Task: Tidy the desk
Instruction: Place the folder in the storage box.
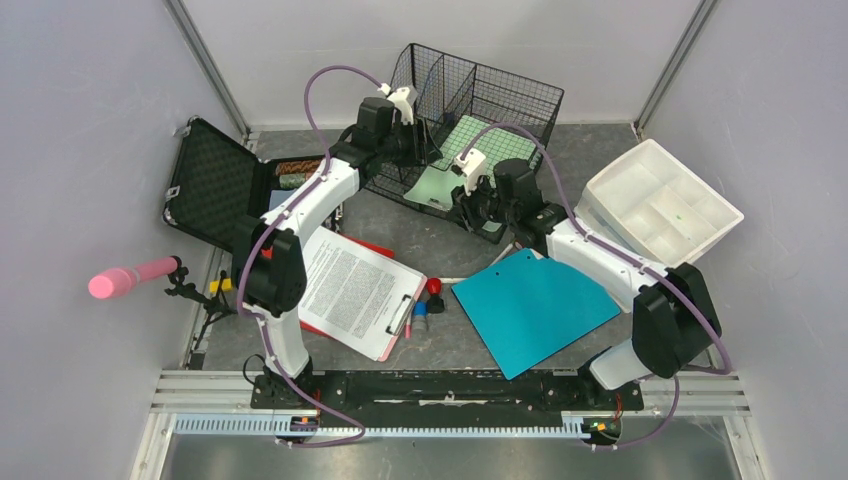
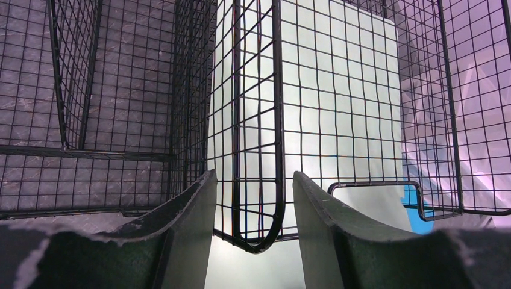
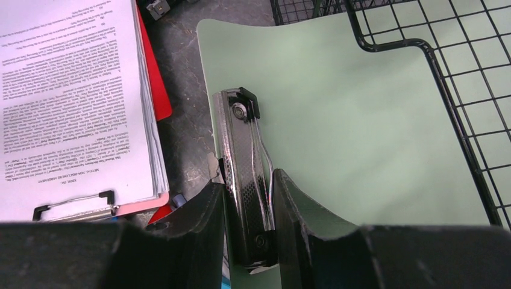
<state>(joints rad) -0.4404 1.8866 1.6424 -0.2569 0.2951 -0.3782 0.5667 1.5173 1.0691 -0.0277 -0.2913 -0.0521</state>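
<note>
Two arms are reaching toward the upper middle of the top view. Your left arm [image 1: 300,215] is stretching up to the wire basket [image 1: 500,100]. The left gripper [image 2: 253,177] is standing with its fingers apart, straddling one upright wire panel of that basket, with a gap showing on either side.

Your right arm [image 1: 590,250] is bending in from the right. The right gripper [image 3: 248,183] is clamping the metal clip [image 3: 244,144] of the green clipboard [image 3: 337,120], which is resting partly inside the basket with its clip end pointing toward the lower left.

From above, both sets of fingertips are showing past the wrists, and the mesh is screening the clipboard's far end.

The desk [image 1: 440,235] is filling the middle of the top view between the pale walls. Its long axis is running left to right, and the rail [image 1: 450,395] is lying along its bottom edge. A black case [image 1: 215,185], a paper-loaded clipboard [image 1: 350,285] and a teal folder [image 1: 535,305] are covering parts of it.
</note>
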